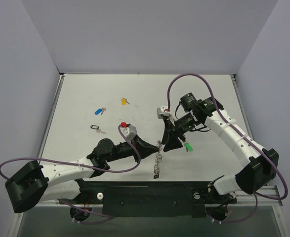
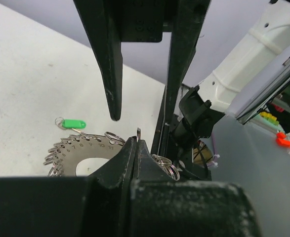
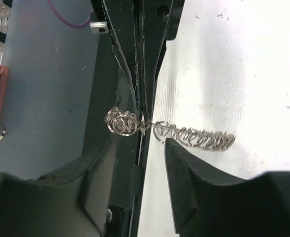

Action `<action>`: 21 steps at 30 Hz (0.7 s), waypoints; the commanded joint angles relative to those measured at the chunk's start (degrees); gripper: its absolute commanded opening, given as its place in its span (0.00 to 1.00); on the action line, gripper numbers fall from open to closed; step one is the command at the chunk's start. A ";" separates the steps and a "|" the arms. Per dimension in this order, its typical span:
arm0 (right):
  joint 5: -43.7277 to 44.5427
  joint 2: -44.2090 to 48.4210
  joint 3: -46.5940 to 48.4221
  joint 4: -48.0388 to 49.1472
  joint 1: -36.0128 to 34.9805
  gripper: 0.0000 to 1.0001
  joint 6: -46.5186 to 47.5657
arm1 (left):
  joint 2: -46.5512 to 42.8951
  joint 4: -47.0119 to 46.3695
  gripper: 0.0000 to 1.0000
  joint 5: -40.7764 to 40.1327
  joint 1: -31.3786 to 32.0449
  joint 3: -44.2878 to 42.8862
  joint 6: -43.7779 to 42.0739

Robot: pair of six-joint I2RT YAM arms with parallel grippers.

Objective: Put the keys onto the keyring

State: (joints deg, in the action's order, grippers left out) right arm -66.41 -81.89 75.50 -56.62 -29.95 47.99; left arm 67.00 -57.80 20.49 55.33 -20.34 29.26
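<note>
The keyring (image 1: 157, 162), a flat silvery hoop edged with small wire loops, is held up in the air above the table. My left gripper (image 1: 157, 146) is shut on its upper rim; the left wrist view shows the jaws (image 2: 136, 143) pinched together on a wire loop, with the numbered hoop (image 2: 80, 150) beyond. My right gripper (image 1: 170, 144) hangs just to the right of it, open. In the right wrist view its fingers (image 3: 141, 142) straddle the edge-on keyring (image 3: 204, 138) with nothing held. A green-headed key (image 1: 188, 147) (image 2: 73, 123) lies on the table beside the right gripper.
Farther back on the table lie a blue-headed key (image 1: 100, 111), a yellow-headed key (image 1: 124, 101), a red-headed key (image 1: 123, 124) and a black-headed key (image 1: 95, 128). Grey walls enclose the table on three sides.
</note>
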 commanded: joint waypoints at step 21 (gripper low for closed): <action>6.03 -0.46 1.66 -1.31 -5.29 0.43 3.44 | -5.39 25.72 0.00 4.21 -0.66 -11.48 -4.21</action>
State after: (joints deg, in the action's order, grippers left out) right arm -59.88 -82.21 77.06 -58.89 -34.94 52.53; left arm 61.95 -28.40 23.35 54.96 -28.67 25.41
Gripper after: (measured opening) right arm 0.456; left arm 0.016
